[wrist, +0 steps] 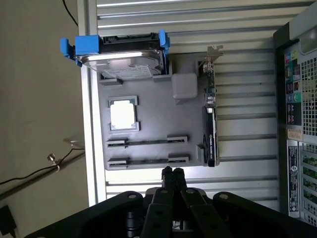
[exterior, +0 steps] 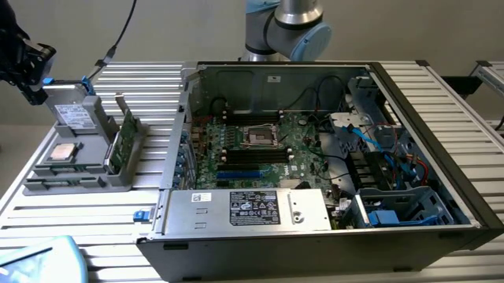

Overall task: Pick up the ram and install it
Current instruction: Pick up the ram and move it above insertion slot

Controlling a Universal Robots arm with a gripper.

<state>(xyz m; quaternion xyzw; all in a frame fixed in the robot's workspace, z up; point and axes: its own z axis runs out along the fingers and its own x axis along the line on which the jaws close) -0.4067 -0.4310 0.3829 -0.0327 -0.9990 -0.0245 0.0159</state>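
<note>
My gripper (exterior: 33,88) hangs high over the near edge of the grey parts tray (exterior: 47,177), at the exterior view's left. In the wrist view its two black fingers are pressed together, so the gripper (wrist: 172,173) is shut and holds nothing. Its tips sit over the tray's edge (wrist: 148,174), just past two long narrow holders (wrist: 147,141). Those holders show as thin dark lines. The ram is hidden from me. The open computer case (exterior: 441,147) lies to the exterior view's right, with the motherboard (exterior: 260,147) and its black memory slots (exterior: 254,154) exposed.
On the tray lie a hard drive with blue clips (wrist: 121,54), a square processor (wrist: 122,114) and a tall green card standing on edge (exterior: 126,138). A power supply box (exterior: 252,207) fills the case's front. Cables and a blue drive cage (exterior: 393,212) crowd the right side.
</note>
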